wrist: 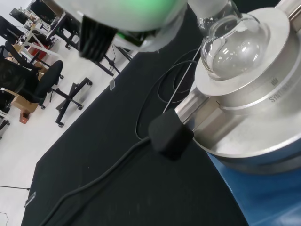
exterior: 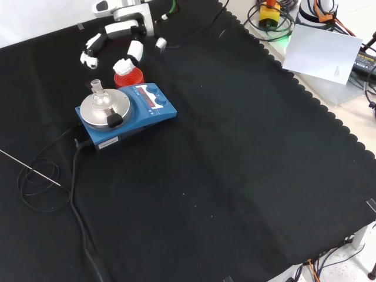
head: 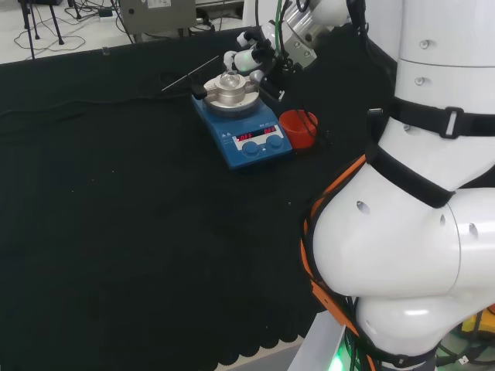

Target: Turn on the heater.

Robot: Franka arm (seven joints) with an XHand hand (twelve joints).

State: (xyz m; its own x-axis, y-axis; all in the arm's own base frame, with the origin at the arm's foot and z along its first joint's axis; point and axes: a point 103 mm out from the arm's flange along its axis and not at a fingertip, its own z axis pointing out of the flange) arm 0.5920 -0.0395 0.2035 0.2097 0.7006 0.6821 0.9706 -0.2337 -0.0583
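Approach step: hand (exterior: 117,29), fingers relaxed (holding nothing), above heater (exterior: 126,111); next, reach front knobs (head: 263,144).

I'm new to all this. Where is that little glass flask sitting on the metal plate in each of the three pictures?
Head view: the glass flask sits upper middle, atop the blue heater.
Front view: the flask is upper left, on the same heater.
Wrist view: the flask is close and large, resting in the metal plate.
Shared landmark: the metal plate under the flask.

Red ribbed stand (head: 298,127), black cloth (exterior: 235,176).
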